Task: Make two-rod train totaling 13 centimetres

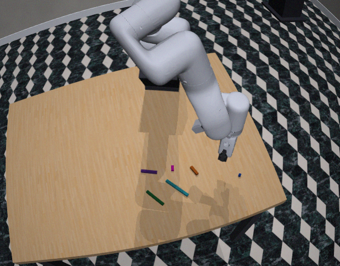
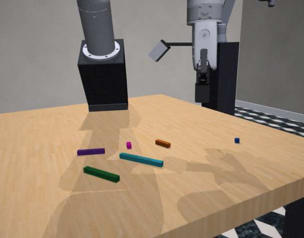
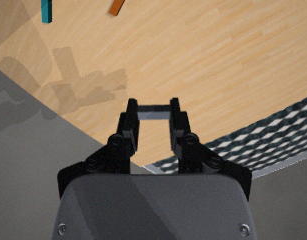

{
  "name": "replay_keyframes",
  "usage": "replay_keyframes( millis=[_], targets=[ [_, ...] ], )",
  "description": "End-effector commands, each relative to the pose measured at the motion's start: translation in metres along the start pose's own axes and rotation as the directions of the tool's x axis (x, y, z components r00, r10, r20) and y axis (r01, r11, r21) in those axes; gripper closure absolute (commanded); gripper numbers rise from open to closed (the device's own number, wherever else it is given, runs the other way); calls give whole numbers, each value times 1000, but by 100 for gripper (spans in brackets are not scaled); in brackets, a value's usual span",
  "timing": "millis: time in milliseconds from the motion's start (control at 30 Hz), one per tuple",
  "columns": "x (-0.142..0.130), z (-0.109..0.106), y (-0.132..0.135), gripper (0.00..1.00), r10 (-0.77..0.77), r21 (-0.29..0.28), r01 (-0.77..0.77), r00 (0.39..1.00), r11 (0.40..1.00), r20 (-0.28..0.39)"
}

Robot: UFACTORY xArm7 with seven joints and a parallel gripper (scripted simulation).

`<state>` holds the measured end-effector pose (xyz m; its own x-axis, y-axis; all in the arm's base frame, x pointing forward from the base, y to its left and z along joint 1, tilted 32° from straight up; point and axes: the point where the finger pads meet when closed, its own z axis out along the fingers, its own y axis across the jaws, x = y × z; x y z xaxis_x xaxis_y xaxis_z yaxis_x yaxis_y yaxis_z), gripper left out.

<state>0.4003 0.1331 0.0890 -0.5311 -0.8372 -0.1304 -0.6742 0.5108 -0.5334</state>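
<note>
My gripper (image 1: 222,157) hangs well above the right part of the table, also in the exterior view (image 2: 202,93). It is shut on a dark grey rod (image 3: 153,108), which shows as a short bar between the fingertips in the wrist view. On the table lie a turquoise rod (image 1: 176,187) (image 2: 141,159), an orange rod (image 1: 194,170) (image 2: 162,143), a green rod (image 1: 155,197) (image 2: 101,174), a purple rod (image 1: 148,171) (image 2: 90,151), a magenta rod (image 1: 172,168) (image 2: 128,145) and a blue cube (image 1: 239,174) (image 2: 236,140). All lie apart from each other.
The arm's black base (image 2: 103,77) stands at the back middle of the table. The table's right edge (image 1: 267,154) is close under the gripper, with checkered floor beyond. A black pillar (image 2: 224,77) stands behind the table on the right.
</note>
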Motion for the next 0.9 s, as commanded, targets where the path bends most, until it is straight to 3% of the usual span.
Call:
replay_keyframes(
  millis=[0, 533, 867],
  targets=[
    [22, -1, 3, 73, -78, -17, 78, 997, 997, 2],
    [22, 2, 3, 73, -78, -16, 78, 997, 997, 4],
    [22, 48, 4, 73, -78, -16, 78, 997, 997, 5]
  ],
)
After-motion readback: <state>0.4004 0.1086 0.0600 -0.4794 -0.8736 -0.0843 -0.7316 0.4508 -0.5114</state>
